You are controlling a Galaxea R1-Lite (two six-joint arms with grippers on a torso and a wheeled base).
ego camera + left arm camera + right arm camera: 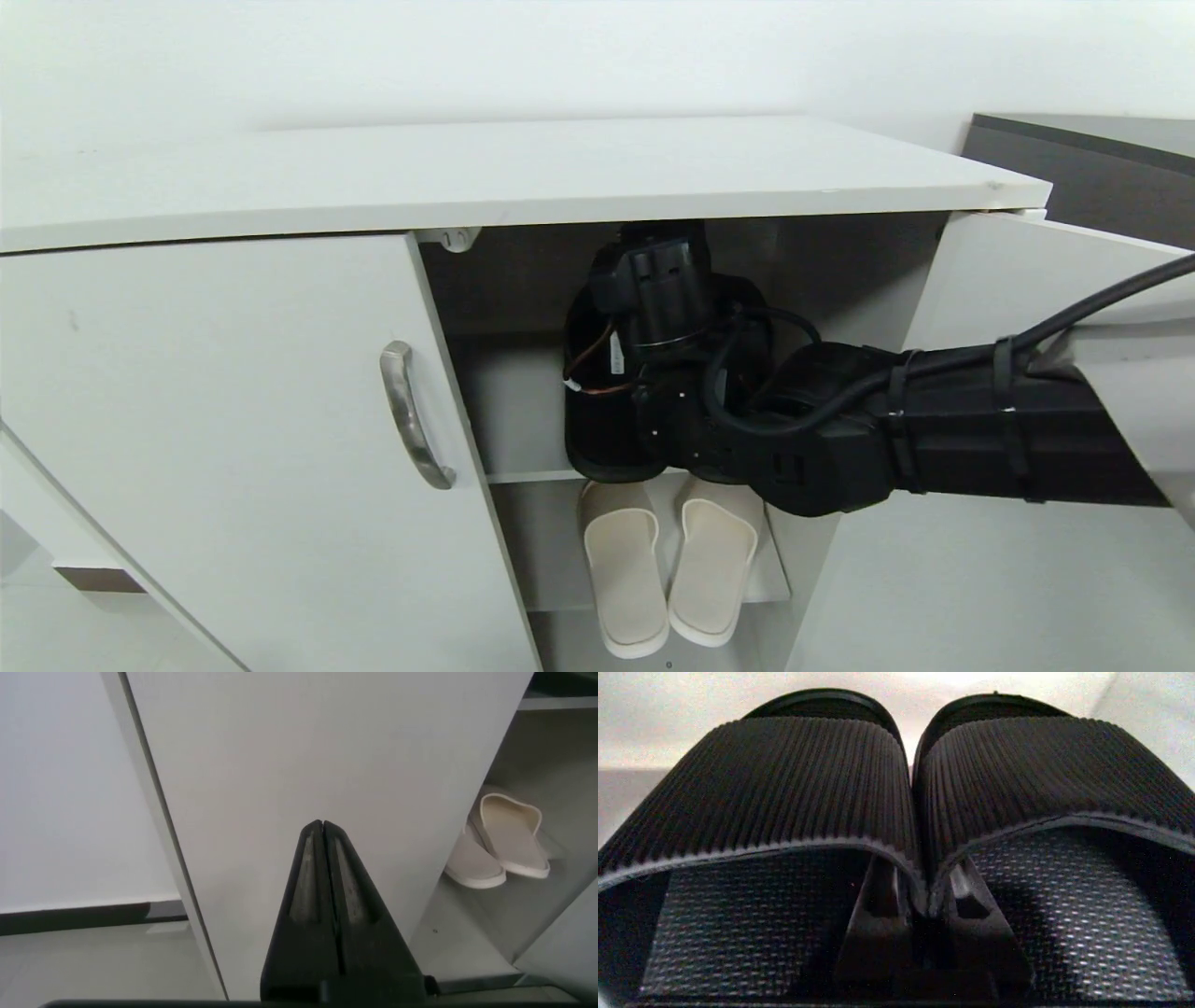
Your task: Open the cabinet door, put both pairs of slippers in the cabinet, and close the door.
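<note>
In the cabinet (523, 177), white slippers (667, 569) on lower shelf (546, 551); right pincer (926, 901) above, seemingly clamped on black slippers (785, 784); left pincer (322, 835) closed, empty

With the cabinet's (523, 177) right door (1018, 271) swung open, black ribbed slippers (597, 434) are held tilted at the upper shelf (523, 476); cream slippers (624, 560) are laid side by side below.
</note>
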